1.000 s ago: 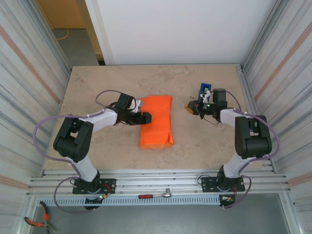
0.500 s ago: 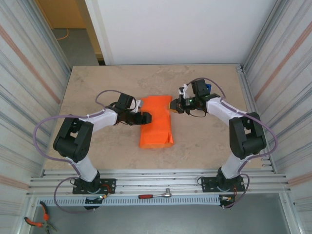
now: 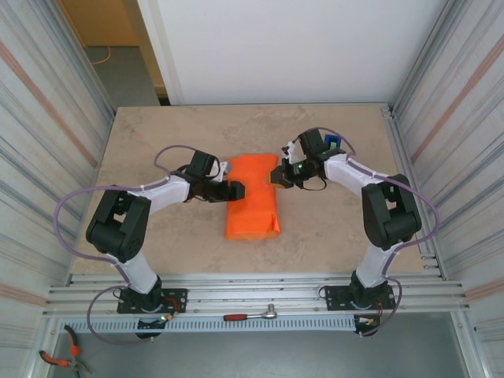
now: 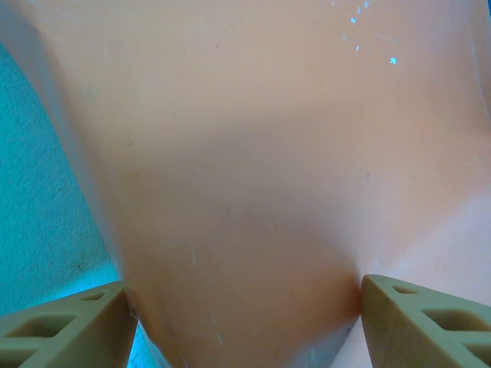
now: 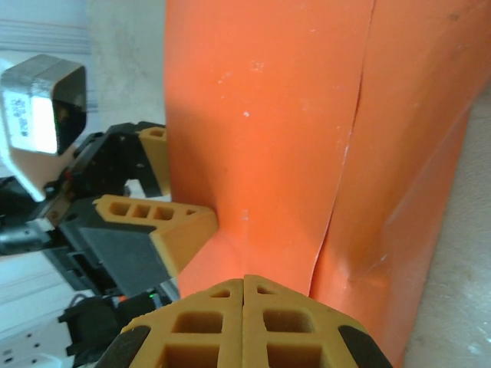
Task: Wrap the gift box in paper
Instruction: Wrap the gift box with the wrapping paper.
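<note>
The orange paper (image 3: 253,197) lies folded into a long bundle at the table's middle; the gift box is hidden inside it. An overlapping paper edge runs down the bundle (image 5: 347,153). My left gripper (image 3: 235,191) is open on the bundle's left side, its fingers (image 4: 65,330) spread wide with paper bulging between them. My right gripper (image 3: 279,176) is shut at the bundle's upper right edge, its fingertips (image 5: 244,295) together against the paper. Nothing shows between them. In the right wrist view a left finger (image 5: 165,226) presses into the paper from the far side.
A blue tape dispenser (image 3: 332,143) stands behind the right arm at the back right. A wrench (image 3: 250,315) lies on the front rail and pliers (image 3: 59,358) at the bottom left. Corrugated walls close in both sides of the table (image 3: 157,142).
My right gripper has swung left from the tape dispenser to the bundle's upper right edge. The left arm and the bundle have stayed put.
</note>
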Controlling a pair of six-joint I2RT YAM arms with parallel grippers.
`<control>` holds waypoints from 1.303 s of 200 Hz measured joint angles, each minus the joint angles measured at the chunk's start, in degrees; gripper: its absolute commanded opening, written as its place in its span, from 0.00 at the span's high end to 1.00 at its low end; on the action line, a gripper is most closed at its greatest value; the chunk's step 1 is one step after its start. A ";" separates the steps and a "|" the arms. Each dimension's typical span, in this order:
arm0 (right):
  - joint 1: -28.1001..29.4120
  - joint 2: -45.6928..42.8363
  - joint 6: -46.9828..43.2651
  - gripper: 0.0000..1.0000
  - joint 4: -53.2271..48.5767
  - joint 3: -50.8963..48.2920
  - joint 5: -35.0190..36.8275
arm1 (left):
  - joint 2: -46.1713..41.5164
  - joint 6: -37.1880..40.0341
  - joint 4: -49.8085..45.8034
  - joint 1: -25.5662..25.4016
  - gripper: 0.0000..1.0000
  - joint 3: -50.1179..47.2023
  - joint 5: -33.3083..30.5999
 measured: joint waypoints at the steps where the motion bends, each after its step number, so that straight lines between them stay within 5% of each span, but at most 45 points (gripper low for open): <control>1: 0.04 0.04 -0.15 1.00 -0.15 0.07 0.24 | 0.00 0.00 0.00 0.00 0.26 0.00 0.00; 77: 4.02 3.13 -6.58 1.00 -7.17 3.96 12.94 | 0.00 0.00 0.00 0.00 0.26 0.00 -0.04; 260: 2.82 1.64 -6.71 0.74 -8.04 4.00 14.95 | -0.09 0.00 0.09 -0.26 0.26 0.00 -0.44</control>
